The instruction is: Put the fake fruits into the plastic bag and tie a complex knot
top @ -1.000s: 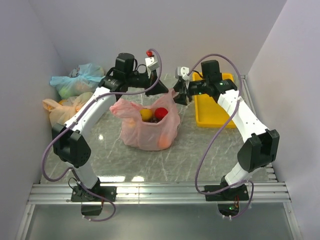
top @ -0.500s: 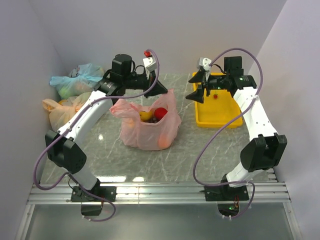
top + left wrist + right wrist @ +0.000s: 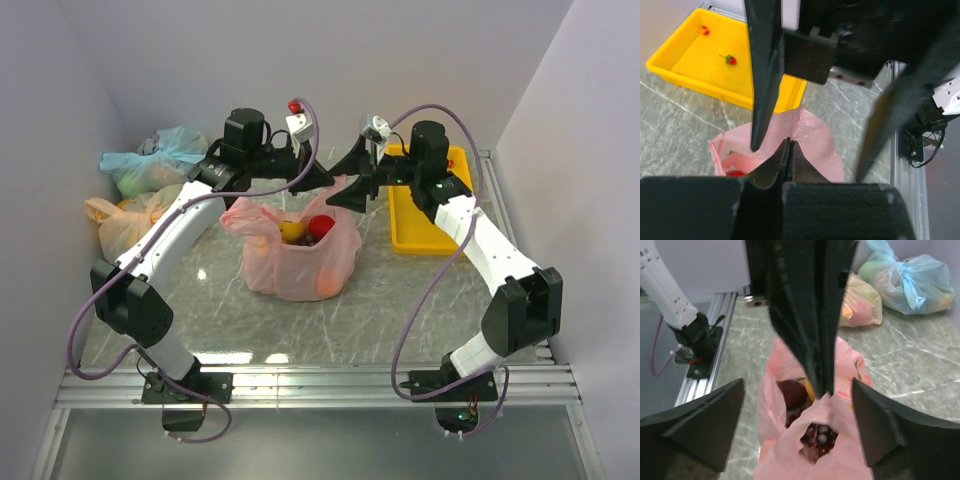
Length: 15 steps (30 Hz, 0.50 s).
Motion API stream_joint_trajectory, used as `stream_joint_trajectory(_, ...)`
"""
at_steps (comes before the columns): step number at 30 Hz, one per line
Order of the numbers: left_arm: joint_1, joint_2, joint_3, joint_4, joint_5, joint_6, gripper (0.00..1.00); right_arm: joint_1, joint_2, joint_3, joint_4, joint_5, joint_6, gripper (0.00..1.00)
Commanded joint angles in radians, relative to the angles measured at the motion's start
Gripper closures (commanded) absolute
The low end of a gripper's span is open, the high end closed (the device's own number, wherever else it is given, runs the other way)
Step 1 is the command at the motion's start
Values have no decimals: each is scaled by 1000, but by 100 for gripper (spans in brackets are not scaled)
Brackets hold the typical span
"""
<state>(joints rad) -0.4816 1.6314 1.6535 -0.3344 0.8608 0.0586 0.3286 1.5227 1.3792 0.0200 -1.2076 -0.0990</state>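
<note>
Plastic bag (image 3: 300,262): sits upright on marble table (image 3: 400,292), mouth agape, red fruit (image 3: 320,226), yellow fruit (image 3: 291,229) and grape bunch (image 3: 817,437) inside. Left gripper (image 3: 789,152): clamped tight on the bag's far rim, holding it up. Right gripper (image 3: 798,384): splayed wide, gripping nothing, hovers at that pinched rim.

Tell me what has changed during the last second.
The right gripper swung from the yellow tray back to the mouth of the plastic bag, open. The left gripper stayed shut on the bag's rim; bag and fake fruits kept their places.
</note>
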Motion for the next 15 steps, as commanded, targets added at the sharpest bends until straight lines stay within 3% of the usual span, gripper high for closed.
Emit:
stream_joint_trajectory(1, -2, -36, 40, 31, -11, -32, 100, 0, 56, -8, 135, 51, 76, 16)
stream_joint_trajectory(4, -2, -68, 38, 70, -17, -51, 100, -2, 99, -22, 103, 57, 22, 34)
stream_joint_trajectory(7, 0, -79, 42, 95, -35, -118, 100, -2, 119, -115, 230, 51, 90, 49)
stream_joint_trajectory(9, 0, -88, 42, 100, -62, -140, 100, 4, 126, -181, 318, 42, 155, 53)
stream_joint_trajectory(15, 6, -105, 28, 124, -106, -183, 100, 30, 152, -337, 423, 52, 191, 53)
